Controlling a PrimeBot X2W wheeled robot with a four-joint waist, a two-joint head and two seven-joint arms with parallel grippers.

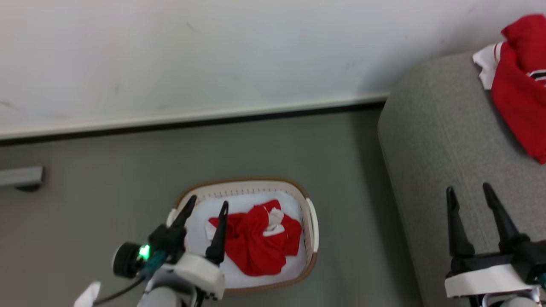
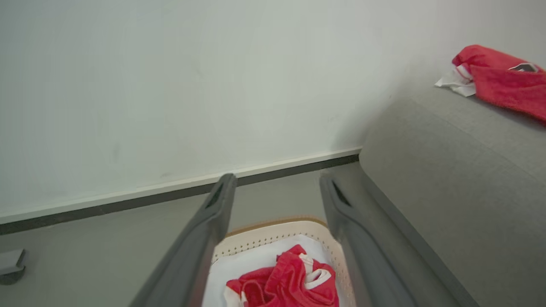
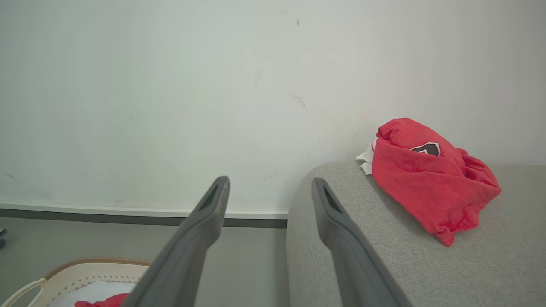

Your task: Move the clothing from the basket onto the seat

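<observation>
One red numbered garment [image 3: 426,179] was recorded on the grey fabric sofa [image 1: 439,140] beyond the parted, empty right pincer [image 1: 467,188], while one red white-trimmed garment [image 1: 256,238] was left outstanding in the cream oval plastic basket [image 1: 313,226] below the parted, empty left pincer [image 1: 209,201].

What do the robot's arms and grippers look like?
The left gripper and right gripper each have two long, tapering black jaws on a black mount and white casing. The left carries a round black part, a green light and a dark cable.

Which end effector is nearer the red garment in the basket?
Left. The left end effector hovers over the basket beside the garment; right end effector is over the sofa.
</observation>
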